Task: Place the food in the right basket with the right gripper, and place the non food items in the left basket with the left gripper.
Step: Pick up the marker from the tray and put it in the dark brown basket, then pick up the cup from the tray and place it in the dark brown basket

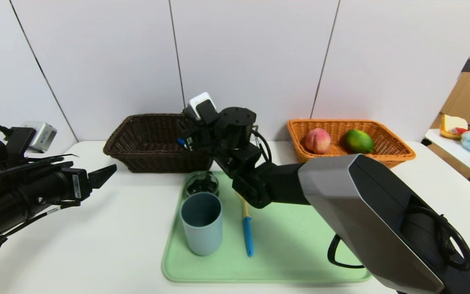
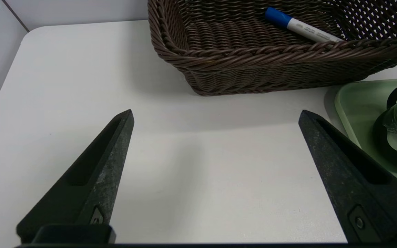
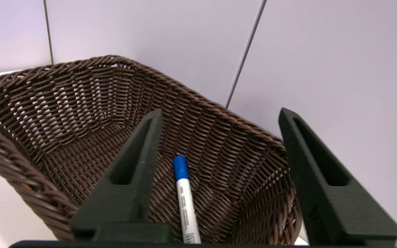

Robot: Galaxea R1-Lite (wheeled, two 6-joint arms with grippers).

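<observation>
The non food items sit mostly on the green tray (image 1: 284, 253): nearest, the blue-grey cup (image 1: 201, 222) stands upright with its mouth up, and beside it the spoon (image 1: 246, 226) lies with its blue handle toward the robot and its long axis running away from it; its yellow bowl is hidden under the right arm. Just behind the cup is the glass jar (image 1: 202, 183), its dark insert hard to make out. The left gripper (image 2: 215, 179) hangs over bare table left of the tray, its fingers spread wide and empty. Farther back, the right gripper (image 3: 219, 172) hovers over the left basket (image 1: 149, 141), fingers apart, the marker (image 3: 185, 203) lying loose between them on the basket floor, blue cap pointing away from the gripper. In the right basket (image 1: 386, 143) rest the peach (image 1: 317, 140) and the green citrus (image 1: 359, 141).
</observation>
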